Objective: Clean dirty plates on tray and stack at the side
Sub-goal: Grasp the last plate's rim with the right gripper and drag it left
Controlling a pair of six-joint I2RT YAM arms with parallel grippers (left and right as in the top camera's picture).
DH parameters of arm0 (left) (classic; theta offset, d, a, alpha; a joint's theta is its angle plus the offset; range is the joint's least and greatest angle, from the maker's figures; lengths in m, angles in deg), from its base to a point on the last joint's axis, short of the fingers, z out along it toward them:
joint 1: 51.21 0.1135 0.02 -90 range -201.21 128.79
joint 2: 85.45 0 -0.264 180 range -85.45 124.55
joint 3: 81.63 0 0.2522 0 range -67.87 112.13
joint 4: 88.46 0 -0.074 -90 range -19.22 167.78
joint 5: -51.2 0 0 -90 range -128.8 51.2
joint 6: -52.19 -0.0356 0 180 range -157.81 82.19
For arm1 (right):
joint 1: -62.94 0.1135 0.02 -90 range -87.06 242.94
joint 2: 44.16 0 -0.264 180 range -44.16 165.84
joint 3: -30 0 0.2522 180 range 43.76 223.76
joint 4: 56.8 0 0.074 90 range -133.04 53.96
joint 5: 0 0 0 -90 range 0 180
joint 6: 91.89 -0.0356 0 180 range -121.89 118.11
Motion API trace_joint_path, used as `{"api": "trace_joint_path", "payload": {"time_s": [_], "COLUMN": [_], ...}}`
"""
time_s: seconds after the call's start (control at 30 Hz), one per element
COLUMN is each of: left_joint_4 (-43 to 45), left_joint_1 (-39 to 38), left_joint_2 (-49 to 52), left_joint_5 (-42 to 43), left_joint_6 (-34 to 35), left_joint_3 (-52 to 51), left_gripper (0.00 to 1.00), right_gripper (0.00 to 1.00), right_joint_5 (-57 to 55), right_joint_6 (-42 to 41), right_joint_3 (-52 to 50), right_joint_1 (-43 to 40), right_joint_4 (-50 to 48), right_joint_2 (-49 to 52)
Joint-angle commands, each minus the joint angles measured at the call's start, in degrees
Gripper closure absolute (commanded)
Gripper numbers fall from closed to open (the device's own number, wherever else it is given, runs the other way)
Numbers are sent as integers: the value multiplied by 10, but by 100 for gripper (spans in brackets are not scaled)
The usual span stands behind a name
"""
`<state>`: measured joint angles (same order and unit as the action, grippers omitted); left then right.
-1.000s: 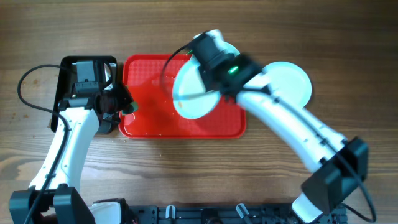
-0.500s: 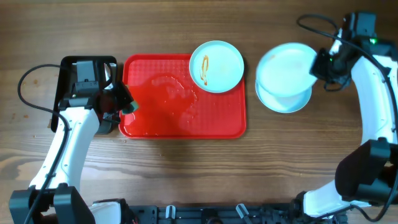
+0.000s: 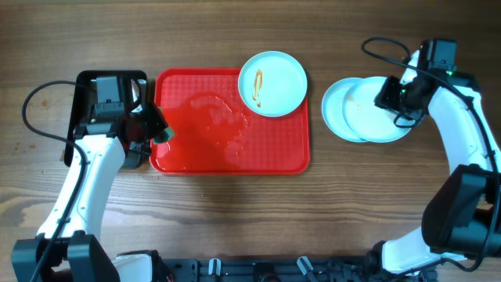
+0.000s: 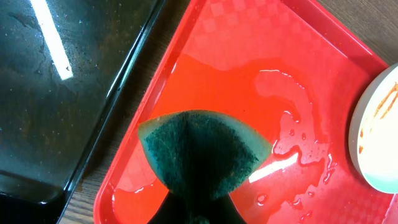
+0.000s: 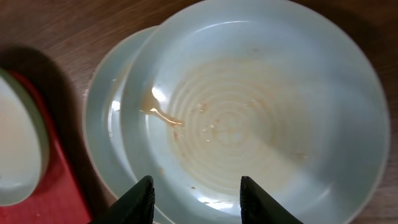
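Your top plate (image 3: 385,116) slid right on the two-plate stack (image 3: 335,110), right gripper (image 5: 194,186) open; one streaked plate (image 3: 274,82) remained, left gripper (image 3: 155,129) clutching sponge (image 4: 202,152).

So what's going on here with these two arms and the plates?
Two robot arms are washing plates. The left gripper holds a green sponge over the wet red tray, near its left end. A sauce-streaked plate sits at the tray's upper-right corner, not yet cleaned. The right gripper hangs open over two plates stacked off-centre on the table beside the tray; the top plate shows faint residue.
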<state>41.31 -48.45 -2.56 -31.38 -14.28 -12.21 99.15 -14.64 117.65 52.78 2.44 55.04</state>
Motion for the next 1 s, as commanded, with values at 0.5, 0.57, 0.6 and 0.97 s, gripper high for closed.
{"api": "trace_joint_path", "payload": {"time_s": [0.5,0.57,0.6,0.97], "left_joint_4": [2,2,2,-3], "left_joint_1": [2,2,2,2], "left_joint_2": [4,4,4,4], "left_joint_5": [7,7,7,7], "left_joint_6": [10,10,10,10], "left_joint_3": [2,2,2,2], "left_gripper": [96,96,96,96], "right_gripper": [69,68,68,69], "right_joint_5": [4,28,38,-1], "right_joint_6": [-42,-45,-63,-264], "right_joint_3": [45,75,92,100], "right_joint_1": [115,129,142,313], "right_joint_4": [-23,-19,-20,-90], "right_joint_2": [71,61,61,144]}}
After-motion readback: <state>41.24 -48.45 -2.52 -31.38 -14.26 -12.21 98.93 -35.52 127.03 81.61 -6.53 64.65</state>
